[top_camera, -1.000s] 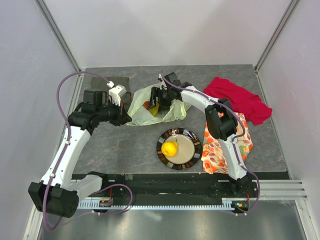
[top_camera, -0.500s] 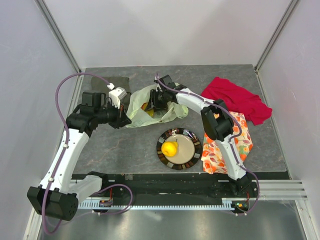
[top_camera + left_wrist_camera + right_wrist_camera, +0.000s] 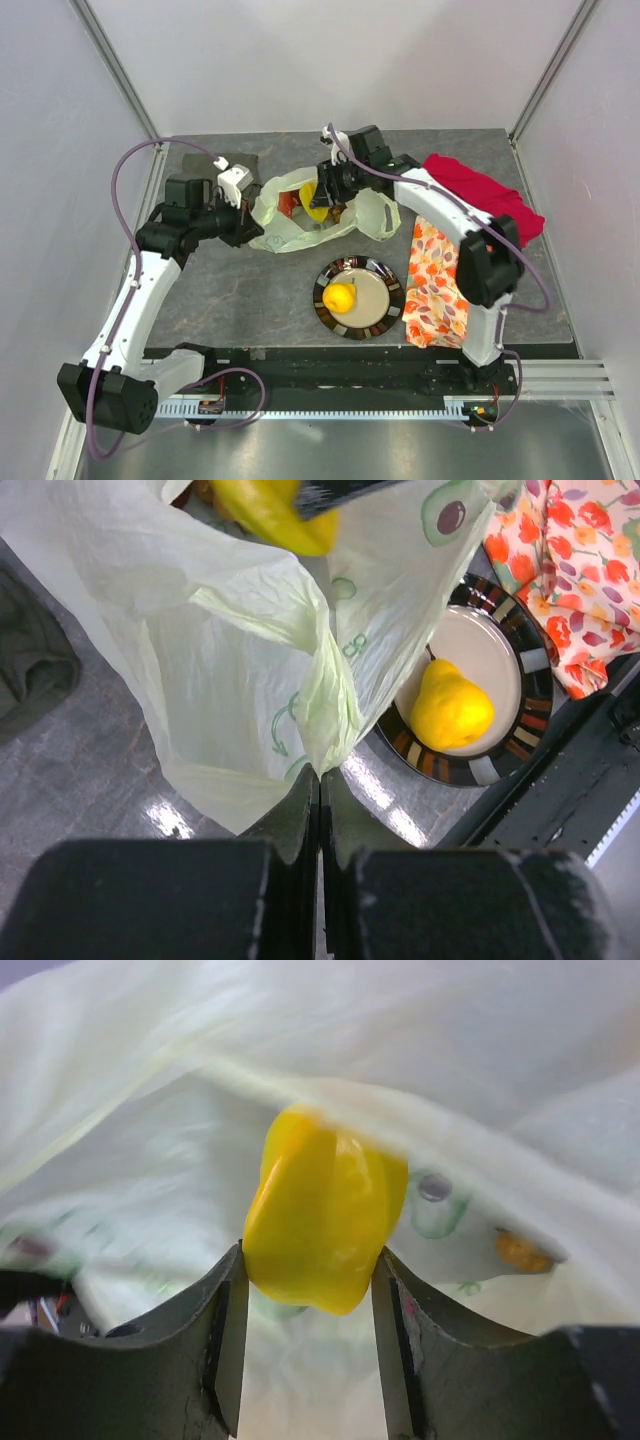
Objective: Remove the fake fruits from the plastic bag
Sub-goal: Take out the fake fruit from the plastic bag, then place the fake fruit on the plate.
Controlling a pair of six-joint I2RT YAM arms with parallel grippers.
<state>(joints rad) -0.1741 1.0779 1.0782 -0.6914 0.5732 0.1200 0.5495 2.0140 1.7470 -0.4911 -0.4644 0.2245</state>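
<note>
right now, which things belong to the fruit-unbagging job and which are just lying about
Job: plastic bag, pinched by left gripper; yellow fruit in right gripper; pear on plate.
Lying about: flowered cloth, red cloth, olive-grey cloth.

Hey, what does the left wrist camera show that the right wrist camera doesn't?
Only the left wrist view shows the plate with a yellow fruit on it, the flowered cloth, a dark cloth, and the left end effector pinched shut on a fold of the bag. Only the right wrist view shows the right end effector clamped on the yellow piece from both sides. Both show the bag and that yellow piece.
</note>
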